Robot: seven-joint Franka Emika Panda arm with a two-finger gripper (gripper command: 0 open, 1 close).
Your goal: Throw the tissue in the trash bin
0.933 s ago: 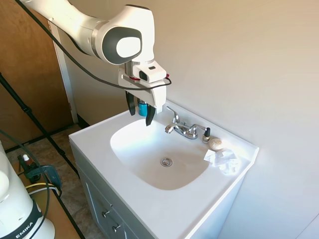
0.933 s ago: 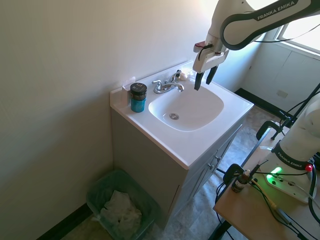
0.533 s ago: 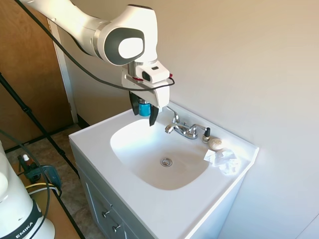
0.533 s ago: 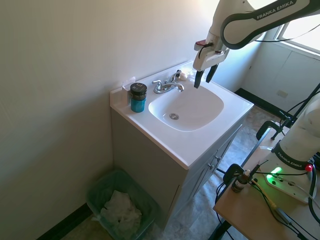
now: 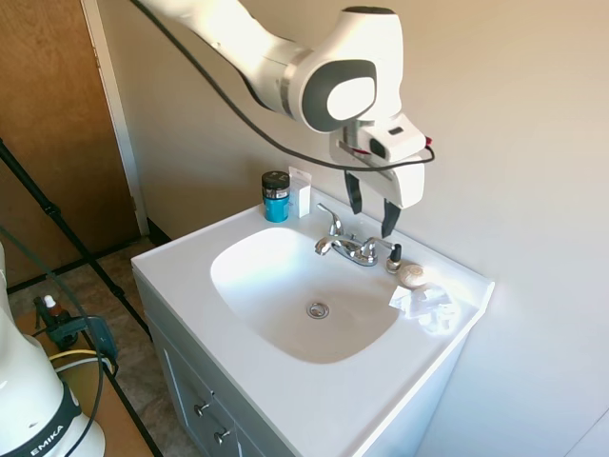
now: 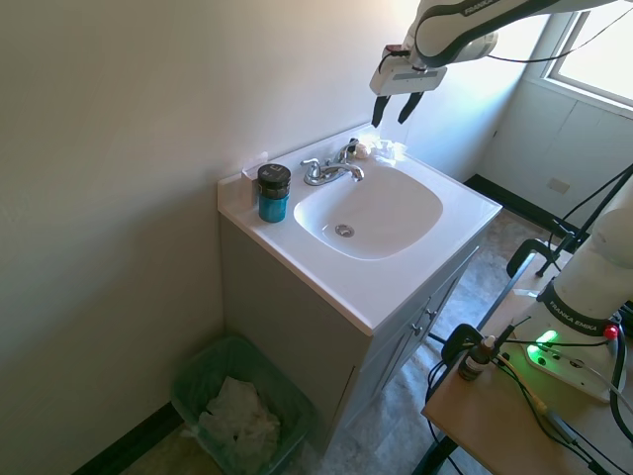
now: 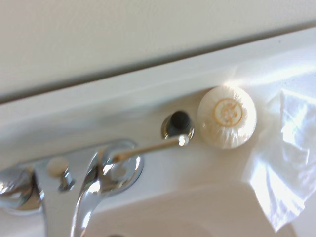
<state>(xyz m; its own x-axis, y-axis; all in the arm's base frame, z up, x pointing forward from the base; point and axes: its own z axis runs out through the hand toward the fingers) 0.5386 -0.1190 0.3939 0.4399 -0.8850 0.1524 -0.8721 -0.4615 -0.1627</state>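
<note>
While soap (image 5: pixel 411 275) touches the tissue (image 5: pixel 425 306), faucet (image 5: pixel 349 247) stands beside.

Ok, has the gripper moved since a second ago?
Yes. The gripper was over the left part of the basin; now it hangs open above the faucet, closer to the tissue.

The first exterior view looked down from near the sink (image 5: pixel 285 381) front, facing the wall. The second exterior view stood farther off and higher, taking in the trash bin (image 6: pixel 242 406) on the floor. Both shared the faucet (image 5: pixel 350 248), which the wrist view showed from close above.
</note>
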